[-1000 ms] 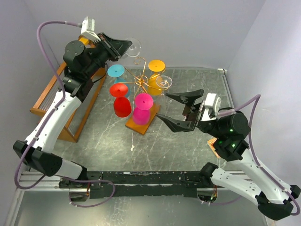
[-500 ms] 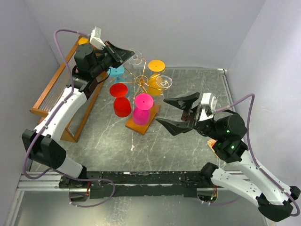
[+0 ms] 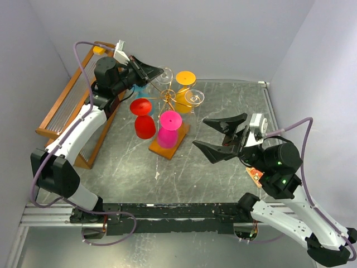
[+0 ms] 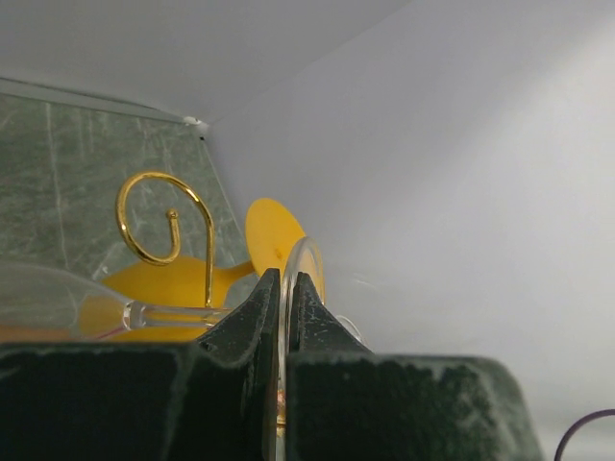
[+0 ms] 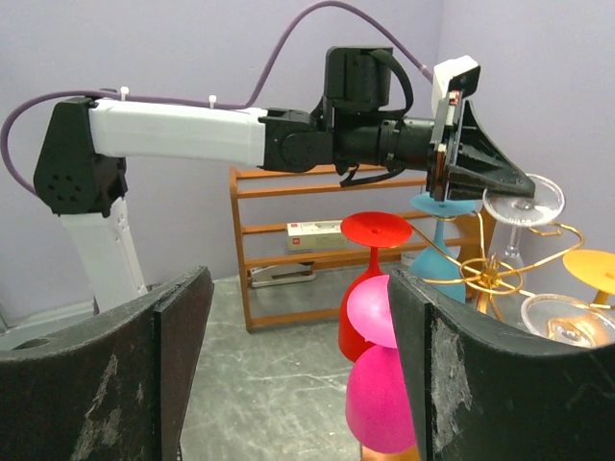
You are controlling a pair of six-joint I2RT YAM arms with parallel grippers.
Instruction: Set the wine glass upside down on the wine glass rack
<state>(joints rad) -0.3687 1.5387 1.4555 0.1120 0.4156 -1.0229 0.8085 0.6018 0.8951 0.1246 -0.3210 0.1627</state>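
left claw (image 3: 157, 72): pressed together, pinching the rim of the foot disc
thing held: clear stemmed wine glass (image 5: 525, 198), foot up, bowl hanging below
long axis: stem about upright, upside down as the task wants
where: up at the far-left side of the gold wire scroll rack on a brown wooden base (image 3: 165, 96), stem beside a scroll arm; seated or not, cannot tell
rack from claw: below and just to its right
right claw (image 3: 217, 135): spread wide, empty, well apart on the rack's near-right
nearer arm: left
neighbours: red plastic goblet (image 3: 143, 116), pink plastic goblet (image 3: 169, 129), hung upside down
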